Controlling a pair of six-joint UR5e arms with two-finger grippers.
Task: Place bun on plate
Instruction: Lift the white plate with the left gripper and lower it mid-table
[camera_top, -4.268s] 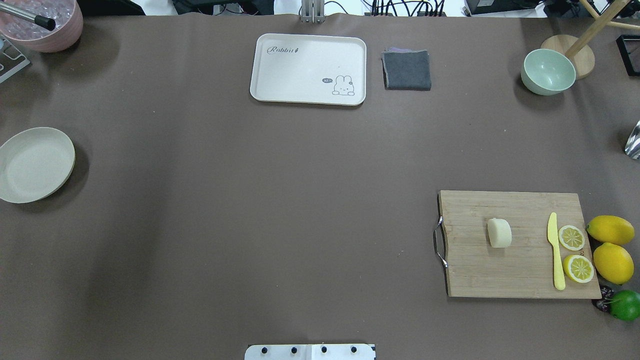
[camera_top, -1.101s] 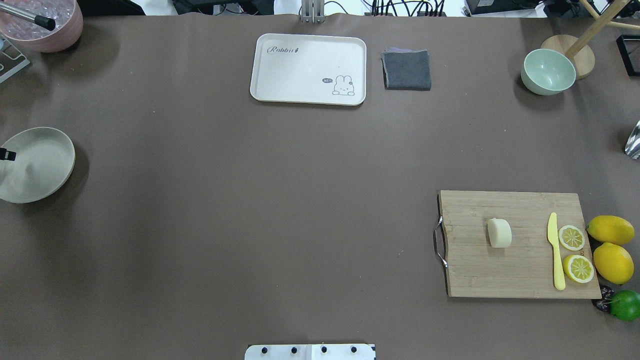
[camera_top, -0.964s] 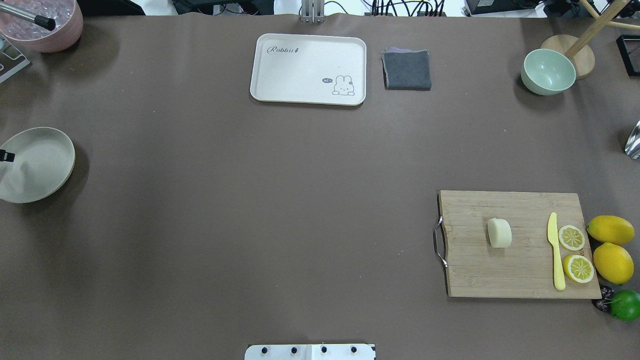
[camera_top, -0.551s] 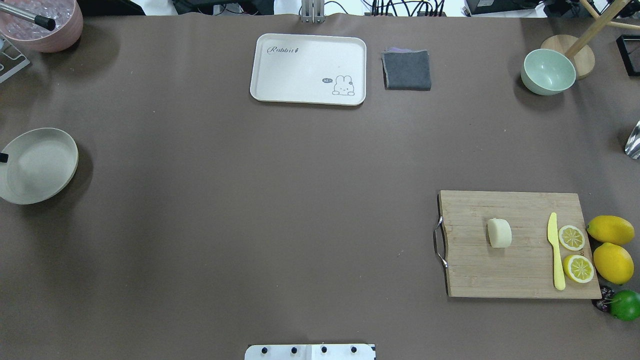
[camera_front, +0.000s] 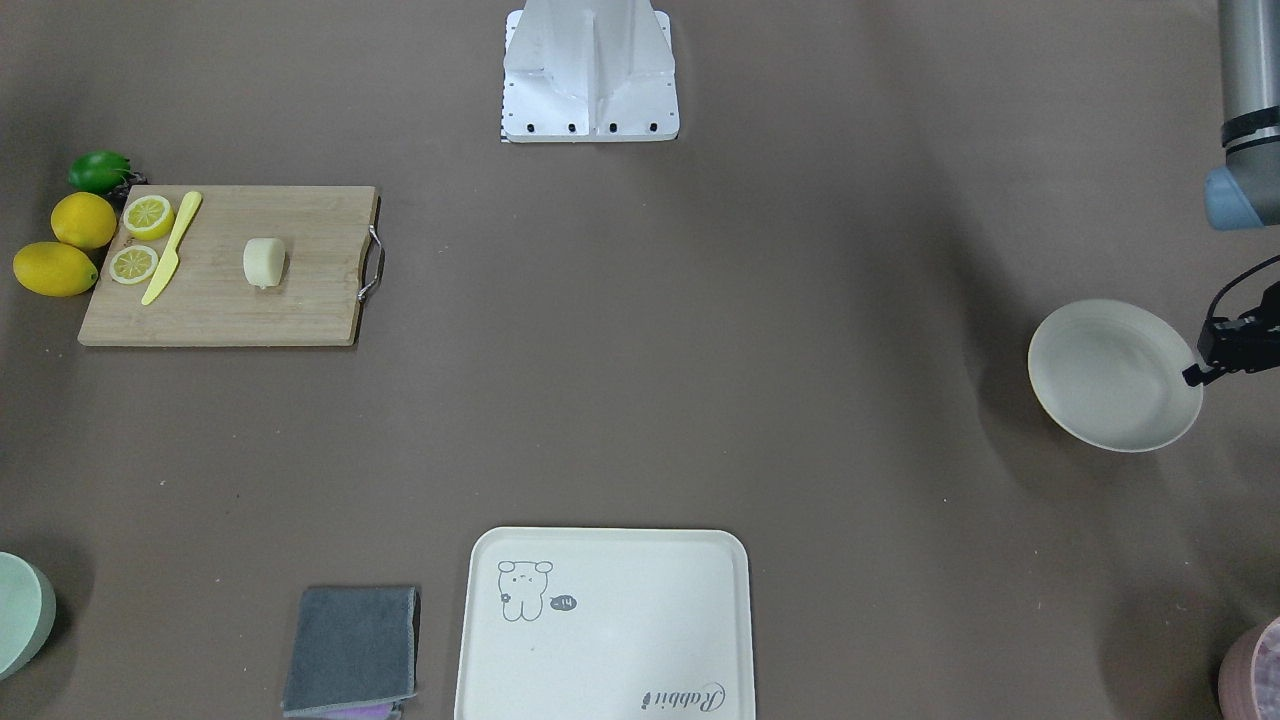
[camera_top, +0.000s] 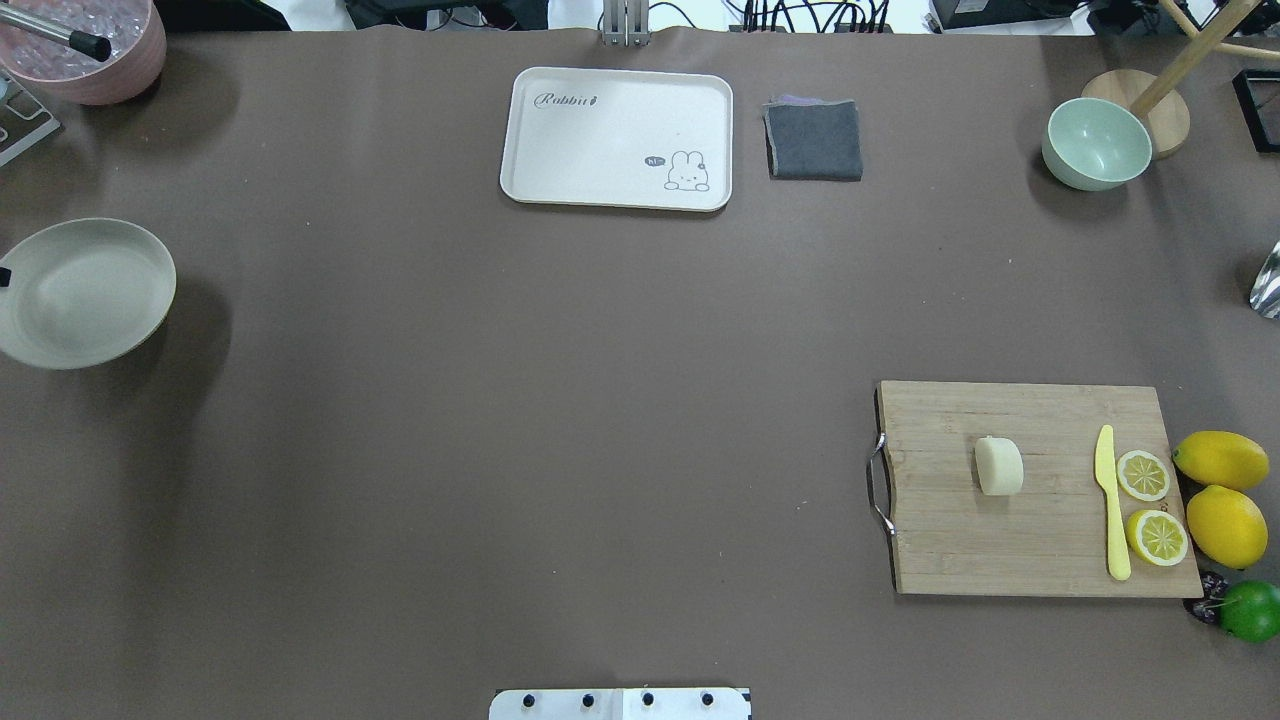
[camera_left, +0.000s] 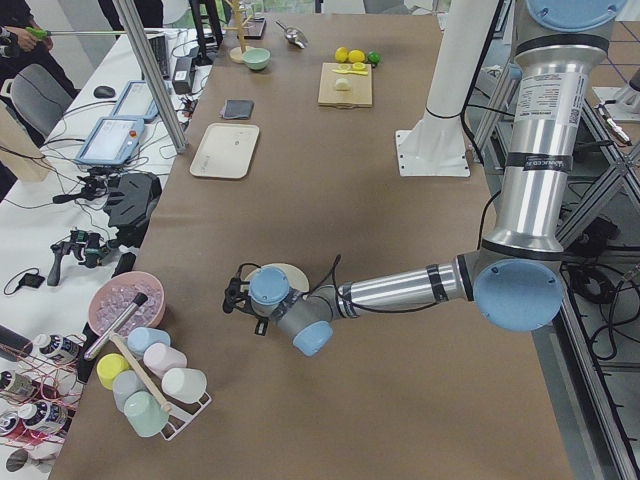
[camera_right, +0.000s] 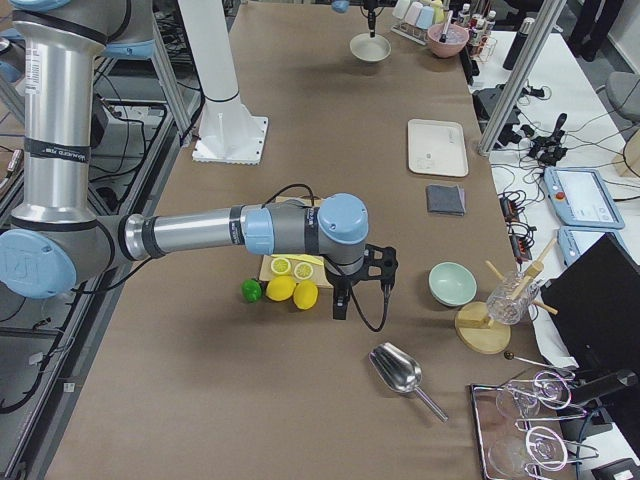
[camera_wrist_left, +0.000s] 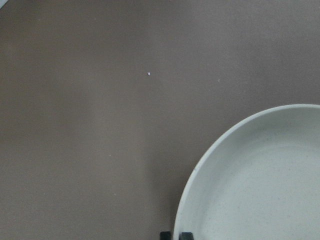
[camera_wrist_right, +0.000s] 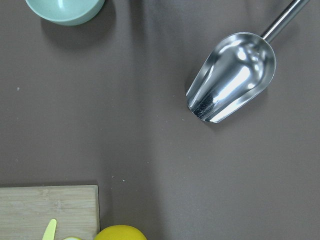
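The left arm (camera_left: 535, 150) and right arm (camera_right: 190, 232) are silver tubes with pale blue round joint caps, black rings and printed labels. Thin black cables (camera_right: 290, 187) run to the black left hand (camera_front: 1200, 368) and right hand (camera_right: 362, 292); the white base (camera_front: 590, 70) shows a row of dark screws.

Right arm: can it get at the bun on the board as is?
Probably yes. The bun sits alone mid cutting board, top bare, knife apart from it; the right gripper hovers close by the board.
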